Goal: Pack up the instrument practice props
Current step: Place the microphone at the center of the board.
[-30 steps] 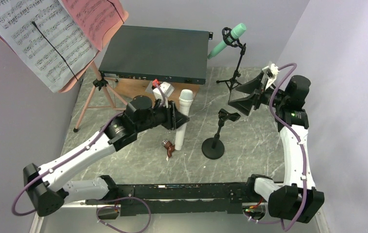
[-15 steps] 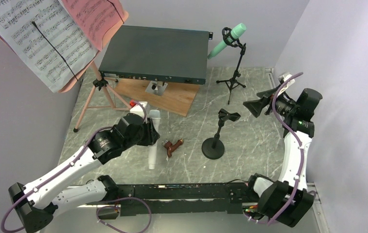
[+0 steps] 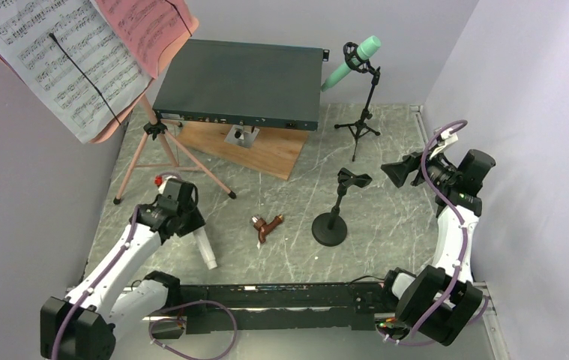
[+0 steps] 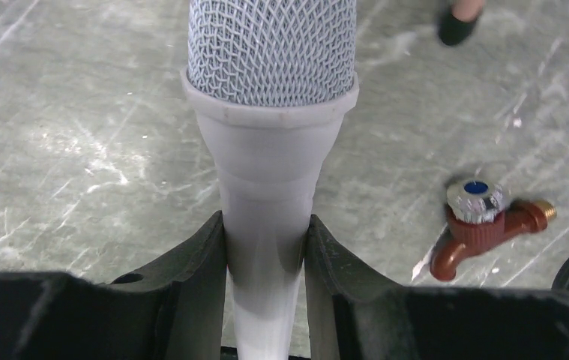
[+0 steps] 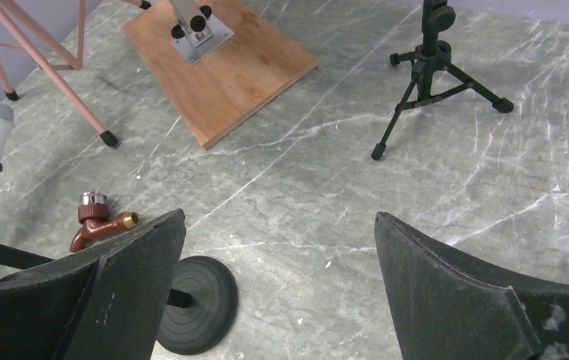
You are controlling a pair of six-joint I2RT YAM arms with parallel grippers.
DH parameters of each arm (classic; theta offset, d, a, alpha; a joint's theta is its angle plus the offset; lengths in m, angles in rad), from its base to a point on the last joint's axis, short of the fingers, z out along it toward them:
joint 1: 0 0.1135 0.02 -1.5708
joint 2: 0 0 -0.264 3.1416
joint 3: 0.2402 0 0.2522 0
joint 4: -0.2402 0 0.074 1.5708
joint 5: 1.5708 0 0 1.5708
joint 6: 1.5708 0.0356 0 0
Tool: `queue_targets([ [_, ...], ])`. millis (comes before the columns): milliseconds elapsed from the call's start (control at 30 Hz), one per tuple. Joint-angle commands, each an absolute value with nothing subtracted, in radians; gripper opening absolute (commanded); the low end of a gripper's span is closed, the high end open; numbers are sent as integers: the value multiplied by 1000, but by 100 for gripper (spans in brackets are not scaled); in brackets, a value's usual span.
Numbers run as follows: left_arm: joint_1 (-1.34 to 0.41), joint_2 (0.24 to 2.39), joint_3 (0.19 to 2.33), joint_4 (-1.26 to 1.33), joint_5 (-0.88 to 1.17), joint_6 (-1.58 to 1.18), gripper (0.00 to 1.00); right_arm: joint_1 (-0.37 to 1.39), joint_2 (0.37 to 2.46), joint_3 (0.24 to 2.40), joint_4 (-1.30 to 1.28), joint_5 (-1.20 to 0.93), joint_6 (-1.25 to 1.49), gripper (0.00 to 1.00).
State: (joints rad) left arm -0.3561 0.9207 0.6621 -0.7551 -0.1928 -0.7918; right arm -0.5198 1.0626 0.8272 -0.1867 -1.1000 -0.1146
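My left gripper (image 3: 189,226) is shut on the white microphone (image 4: 270,135), its jaws clamped on the handle just below the mesh head, low over the front left of the table. The handle end shows in the top view (image 3: 206,252). My right gripper (image 3: 395,172) is open and empty at the right, above the floor (image 5: 279,216). The mint microphone (image 3: 352,61) sits in a black tripod mount (image 3: 362,124) at the back. An empty black round-base mount (image 3: 332,219) stands in the middle. The pink music stand (image 3: 163,146) holds white pages (image 3: 49,64) and pink pages (image 3: 150,26) at the back left.
A dark grey flat metal box (image 3: 240,79) is held up on a metal post above a wooden board (image 3: 266,154) at the back. A small brown tap (image 3: 266,226) lies left of the round-base mount, close to my left gripper (image 4: 483,225). Walls close in on left and right.
My left arm has drawn back from the middle to the front left, carrying the white microphone. My right gripper has pulled back to the right and lowered, still open.
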Motion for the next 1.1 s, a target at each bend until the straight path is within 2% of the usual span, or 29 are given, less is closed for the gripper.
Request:
queue_targets([
  [0,-209,936,658,-700,-126,-794,0,-528,1058,816,-131,-1119,-143,100],
  [167,-12,1093,722,-629,-39,-712,0,-533,1050,812,-128,-1129,-138,100],
  [433,154,1399,961,-671,-23,-553,6,-546,1031,802,-112,-1149,-123,100],
  [500,182,1439,998,-673,-29,-547,13,-546,1031,803,-111,-1152,-121,100],
  [700,243,1471,1028,-627,-95,-566,47,-547,1032,802,-113,-1157,-123,100],
  [1000,260,1448,978,-591,-121,-585,66,-549,1031,800,-115,-1161,-125,100],
  [1067,261,1428,970,-607,-110,-591,68,-549,1029,800,-115,-1162,-126,100],
])
